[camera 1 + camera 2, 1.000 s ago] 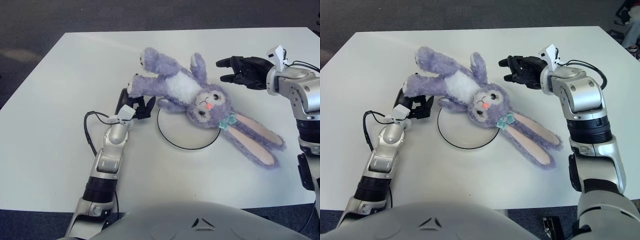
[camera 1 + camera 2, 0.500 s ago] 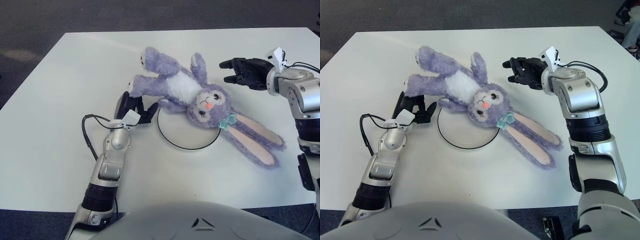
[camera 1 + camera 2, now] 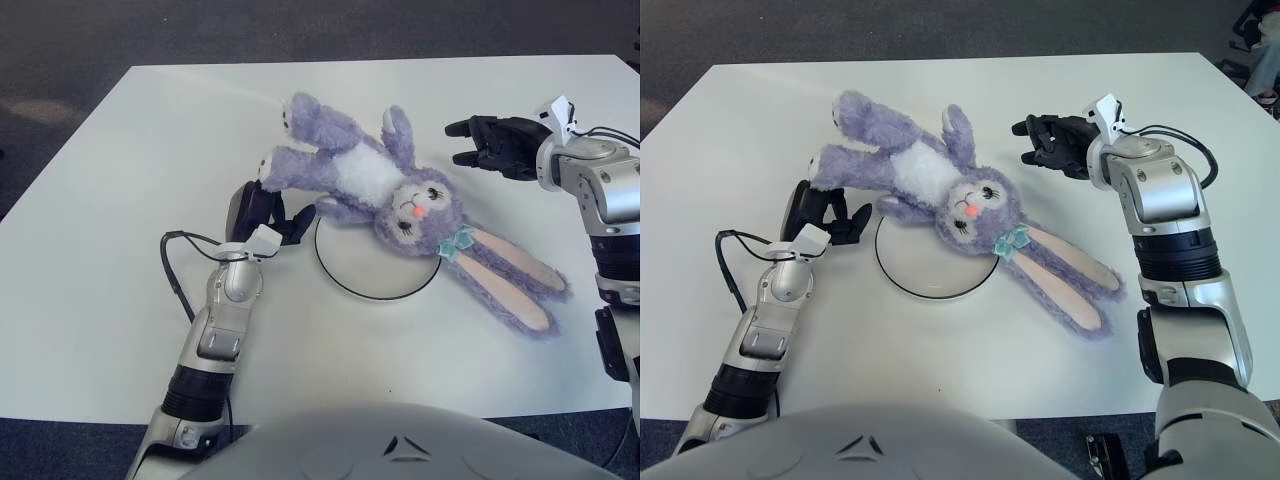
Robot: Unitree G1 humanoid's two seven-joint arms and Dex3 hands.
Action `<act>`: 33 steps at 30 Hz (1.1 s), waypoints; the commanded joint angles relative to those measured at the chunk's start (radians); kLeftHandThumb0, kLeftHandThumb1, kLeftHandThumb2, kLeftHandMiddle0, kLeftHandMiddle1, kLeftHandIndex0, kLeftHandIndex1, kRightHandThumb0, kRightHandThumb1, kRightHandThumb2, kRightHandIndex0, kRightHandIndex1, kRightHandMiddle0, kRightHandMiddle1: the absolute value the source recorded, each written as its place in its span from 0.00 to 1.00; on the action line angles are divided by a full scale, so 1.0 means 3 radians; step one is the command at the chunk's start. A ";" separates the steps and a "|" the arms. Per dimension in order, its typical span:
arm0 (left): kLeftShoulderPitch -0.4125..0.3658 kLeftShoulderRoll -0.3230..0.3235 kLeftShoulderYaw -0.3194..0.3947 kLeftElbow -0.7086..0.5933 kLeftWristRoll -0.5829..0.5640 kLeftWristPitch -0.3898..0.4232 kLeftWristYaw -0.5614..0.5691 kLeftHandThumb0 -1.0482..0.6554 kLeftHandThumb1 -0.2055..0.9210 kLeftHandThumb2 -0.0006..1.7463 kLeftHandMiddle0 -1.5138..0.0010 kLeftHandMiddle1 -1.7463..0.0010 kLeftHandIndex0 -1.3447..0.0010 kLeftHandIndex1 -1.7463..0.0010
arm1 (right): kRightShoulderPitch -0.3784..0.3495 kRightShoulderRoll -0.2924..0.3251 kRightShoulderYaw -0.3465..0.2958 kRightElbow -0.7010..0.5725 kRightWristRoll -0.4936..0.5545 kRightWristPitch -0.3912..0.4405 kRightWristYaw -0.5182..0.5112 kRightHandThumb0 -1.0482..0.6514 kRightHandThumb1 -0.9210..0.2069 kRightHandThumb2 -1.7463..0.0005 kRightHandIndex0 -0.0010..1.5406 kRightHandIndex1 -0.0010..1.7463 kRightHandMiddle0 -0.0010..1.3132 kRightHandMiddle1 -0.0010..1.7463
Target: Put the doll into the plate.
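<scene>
- In your left eye view, the purple doll lay slantwise across the white worktop, legs toward the far left, long ears trailing to the near right.
- Its head and one arm overlapped the far rim of the round white plate; body, legs and ears lay outside the plate.
- Your left robot hand sat just left of the plate, right under the doll's lower leg, fingers partly spread and upright; you could not tell from here whether they touched the leg, and they gripped nothing.
- In your right eye view, the right robot hand hung beyond the doll's raised arm, apart from it, fingers loosely extended toward the doll and holding nothing.
- The same view showed the left robot hand's dark fingers against the doll's foot, with a black cable looping beside the forearm.
</scene>
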 commanded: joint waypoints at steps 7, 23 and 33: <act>-0.0108 0.0171 0.0001 0.0567 0.0173 -0.0910 0.0569 0.36 0.58 0.66 0.21 0.00 0.62 0.00 | -0.0037 0.0048 -0.0066 0.0122 -0.0039 -0.0085 0.0023 0.13 0.00 0.49 0.05 0.23 0.00 0.28; -0.0130 -0.0038 0.0034 0.0913 -0.0668 -0.1172 0.0322 0.34 0.80 0.43 0.95 0.30 0.95 0.23 | -0.0031 0.0031 -0.0069 0.0157 -0.0057 0.0024 0.0075 0.14 0.00 0.47 0.07 0.24 0.00 0.30; -0.0119 -0.0141 0.0041 0.0908 -0.1046 -0.1148 0.0074 0.13 0.97 0.22 1.00 0.62 1.00 0.68 | -0.0007 0.0045 -0.0098 0.0112 -0.0052 0.0073 0.0074 0.14 0.00 0.47 0.08 0.25 0.00 0.29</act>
